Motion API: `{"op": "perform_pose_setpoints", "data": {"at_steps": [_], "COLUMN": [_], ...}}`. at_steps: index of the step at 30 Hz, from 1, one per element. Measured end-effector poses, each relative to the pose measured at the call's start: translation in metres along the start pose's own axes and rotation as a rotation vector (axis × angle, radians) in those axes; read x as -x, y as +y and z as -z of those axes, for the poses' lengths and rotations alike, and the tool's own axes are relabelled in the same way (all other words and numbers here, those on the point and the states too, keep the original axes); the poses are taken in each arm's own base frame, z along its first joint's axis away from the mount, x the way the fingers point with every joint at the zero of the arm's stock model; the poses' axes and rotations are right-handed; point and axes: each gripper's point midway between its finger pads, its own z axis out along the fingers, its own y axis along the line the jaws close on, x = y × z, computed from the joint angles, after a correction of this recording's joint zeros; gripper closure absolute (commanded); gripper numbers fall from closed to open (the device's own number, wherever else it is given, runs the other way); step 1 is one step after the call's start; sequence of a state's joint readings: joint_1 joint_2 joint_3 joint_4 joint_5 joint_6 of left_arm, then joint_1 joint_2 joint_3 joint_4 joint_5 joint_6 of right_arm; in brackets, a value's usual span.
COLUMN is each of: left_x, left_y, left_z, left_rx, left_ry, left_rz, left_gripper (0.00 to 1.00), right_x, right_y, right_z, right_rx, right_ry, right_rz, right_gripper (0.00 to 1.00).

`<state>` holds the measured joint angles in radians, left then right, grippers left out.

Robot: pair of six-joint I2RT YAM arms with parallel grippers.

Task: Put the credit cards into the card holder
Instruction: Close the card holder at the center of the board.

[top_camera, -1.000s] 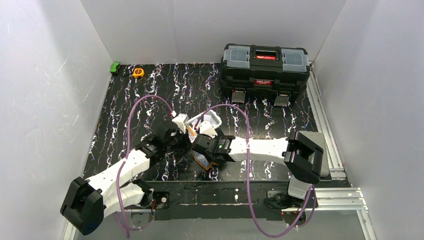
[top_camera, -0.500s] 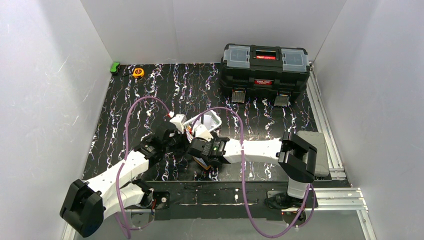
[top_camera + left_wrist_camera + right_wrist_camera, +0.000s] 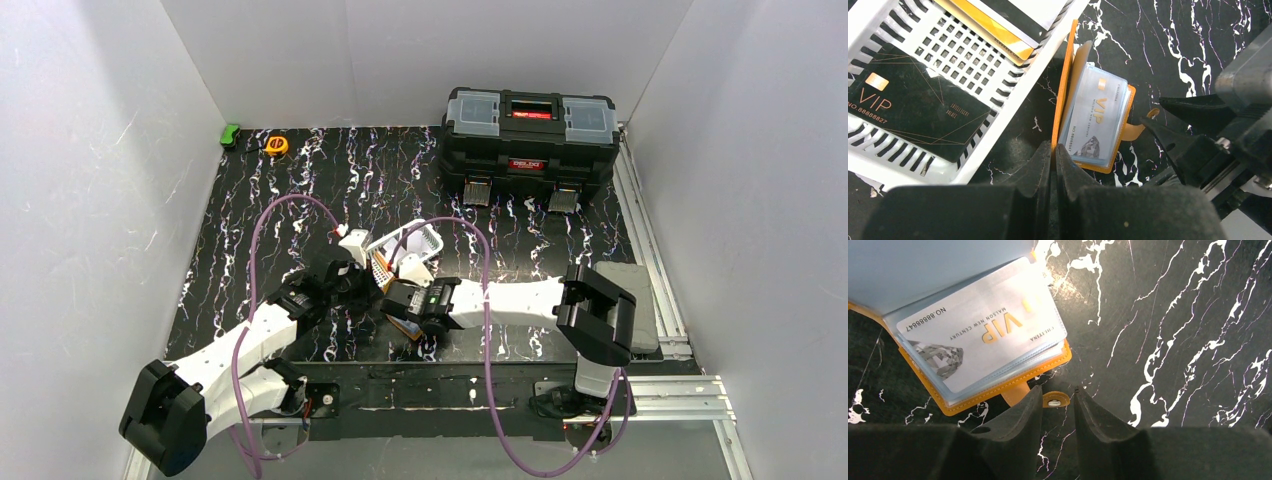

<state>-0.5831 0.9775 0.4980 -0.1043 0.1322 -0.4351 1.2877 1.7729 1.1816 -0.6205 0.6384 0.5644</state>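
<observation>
Pinching card holder (image 3: 1094, 120), left gripper (image 3: 1053, 148)

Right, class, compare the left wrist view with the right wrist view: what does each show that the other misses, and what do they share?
Left wrist only: the white slotted basket holding a black VIP card and an orange card, and the left jaws pinched shut on the card holder's orange cover. Right wrist only: the silver snap stud on the holder's tab, lying between the right jaws, which stand apart. Both: the open card holder with a silver VIP card in its clear pocket, on the black marbled table.
</observation>
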Motion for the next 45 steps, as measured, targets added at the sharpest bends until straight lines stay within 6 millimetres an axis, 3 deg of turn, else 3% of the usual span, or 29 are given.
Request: {"op": "perform_pose_setpoints", "data": {"at_steps": [11, 22, 27, 31, 38, 45], "left_x": [-0.002, -0.002, -0.002, -0.002, -0.001, -0.001], "left_y": [-0.001, -0.002, -0.003, -0.002, -0.003, -0.004], "left_z": [0.0, 0.0, 0.0, 0.0, 0.001, 0.001], "left_rx": [-0.011, -0.02, -0.021, -0.021, -0.031, -0.039], "left_ry": [-0.002, -0.004, -0.003, -0.004, -0.003, -0.003], "left_rz": [-0.001, -0.002, -0.002, -0.001, 0.007, 0.008], "left_gripper": [1.0, 1.0, 1.0, 1.0, 1.0, 1.0], "right_x": [-0.022, -0.048, -0.052, -0.055, -0.052, -0.026], "right_y": [-0.005, 0.01, 0.016, 0.01, 0.004, 0.011], "right_z": [0.008, 0.007, 0.012, 0.012, 0.009, 0.035], "right_rx": [0.069, 0.286, 0.404, 0.495, 0.629, 0.826], "right_ry": [0.067, 0.231, 0.276, 0.319, 0.36, 0.302], "right_rz": [-0.047, -0.13, -0.187, -0.273, -0.409, -0.418], "right_gripper": [0.59, 0.48, 0.46, 0.5, 0.45, 0.36]}}
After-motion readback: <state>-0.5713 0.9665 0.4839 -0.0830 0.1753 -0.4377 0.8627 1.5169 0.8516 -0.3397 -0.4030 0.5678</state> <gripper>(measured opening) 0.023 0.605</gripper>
